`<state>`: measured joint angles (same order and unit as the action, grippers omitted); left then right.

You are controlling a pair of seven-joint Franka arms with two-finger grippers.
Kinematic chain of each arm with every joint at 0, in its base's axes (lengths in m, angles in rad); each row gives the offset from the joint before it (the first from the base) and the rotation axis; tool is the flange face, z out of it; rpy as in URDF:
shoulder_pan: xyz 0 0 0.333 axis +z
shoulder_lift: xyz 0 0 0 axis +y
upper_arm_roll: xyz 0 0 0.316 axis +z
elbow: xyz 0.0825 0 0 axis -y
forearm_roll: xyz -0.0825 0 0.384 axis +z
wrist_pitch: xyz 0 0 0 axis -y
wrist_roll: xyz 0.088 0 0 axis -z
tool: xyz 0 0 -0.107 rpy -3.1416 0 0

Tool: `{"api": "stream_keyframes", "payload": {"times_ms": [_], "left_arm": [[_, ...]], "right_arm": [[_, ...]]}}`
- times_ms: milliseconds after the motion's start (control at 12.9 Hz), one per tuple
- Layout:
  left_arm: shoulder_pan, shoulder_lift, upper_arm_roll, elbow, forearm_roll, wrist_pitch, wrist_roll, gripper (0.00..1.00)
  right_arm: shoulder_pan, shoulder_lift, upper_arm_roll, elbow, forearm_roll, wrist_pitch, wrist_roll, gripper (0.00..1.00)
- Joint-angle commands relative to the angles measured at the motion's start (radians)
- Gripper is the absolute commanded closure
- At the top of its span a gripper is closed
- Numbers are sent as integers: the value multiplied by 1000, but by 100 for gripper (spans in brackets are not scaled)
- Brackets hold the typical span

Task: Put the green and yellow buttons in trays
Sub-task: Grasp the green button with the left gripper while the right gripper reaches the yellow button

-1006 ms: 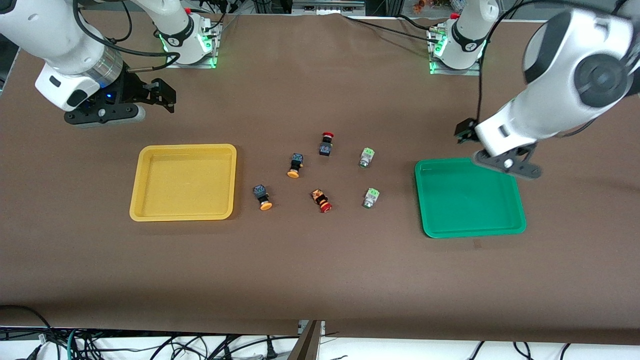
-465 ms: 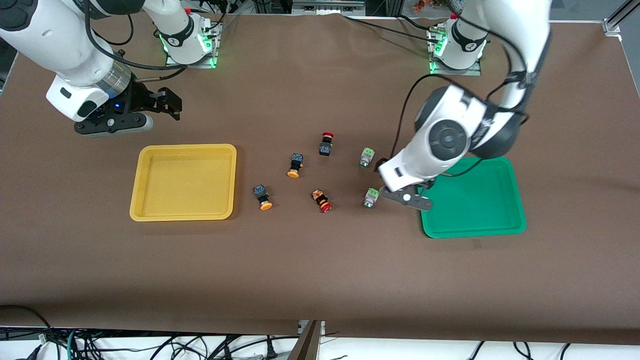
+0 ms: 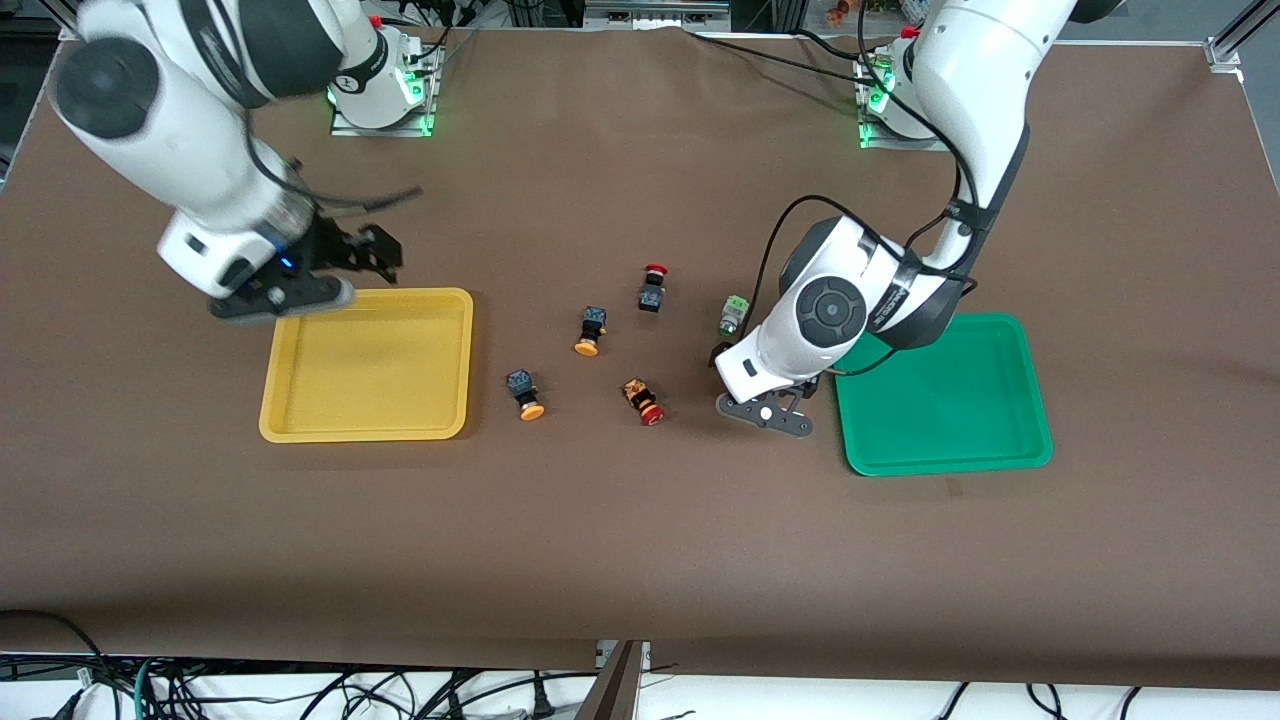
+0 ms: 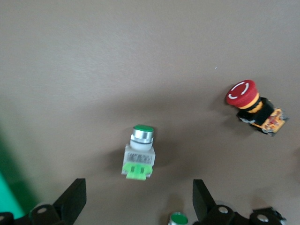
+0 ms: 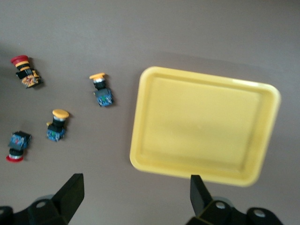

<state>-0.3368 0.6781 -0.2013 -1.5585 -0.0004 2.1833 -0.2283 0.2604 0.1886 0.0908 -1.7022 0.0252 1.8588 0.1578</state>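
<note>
Hovering with jaws spread wide, the left gripper (image 4: 136, 206) is hanging over a green button (image 4: 139, 152) at mid-frame, while the right gripper (image 5: 133, 197), likewise spread, is hanging over the yellow tray (image 3: 290, 420) at frame left.

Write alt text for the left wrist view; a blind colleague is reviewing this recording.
A silver push-button with a green cap lies on the brown table, framed by the open fingers of the left end effector above it. A red-capped button lies farther off, and a second green cap peeks in at the edge.
</note>
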Motion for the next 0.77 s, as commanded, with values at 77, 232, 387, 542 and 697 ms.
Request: {"api": "stream_keyframes", "payload": {"times_ms": [77, 232, 387, 542, 697], "left_arm": [[-33, 83, 11, -5, 36, 113, -5, 0], [-42, 106, 11, -6, 51, 125, 0, 3], [-39, 104, 13, -18, 79, 124, 6, 61], [-37, 103, 11, -18, 100, 119, 7, 93], [-30, 80, 14, -17, 100, 101, 13, 100]], "right_arm": [[77, 168, -2, 27, 22, 152, 11, 0], [117, 280, -2, 27, 22, 279, 12, 0], [144, 388, -2, 19, 24, 412, 12, 0], [151, 465, -3, 19, 22, 488, 11, 0], [151, 495, -5, 19, 15, 522, -4, 0]]}}
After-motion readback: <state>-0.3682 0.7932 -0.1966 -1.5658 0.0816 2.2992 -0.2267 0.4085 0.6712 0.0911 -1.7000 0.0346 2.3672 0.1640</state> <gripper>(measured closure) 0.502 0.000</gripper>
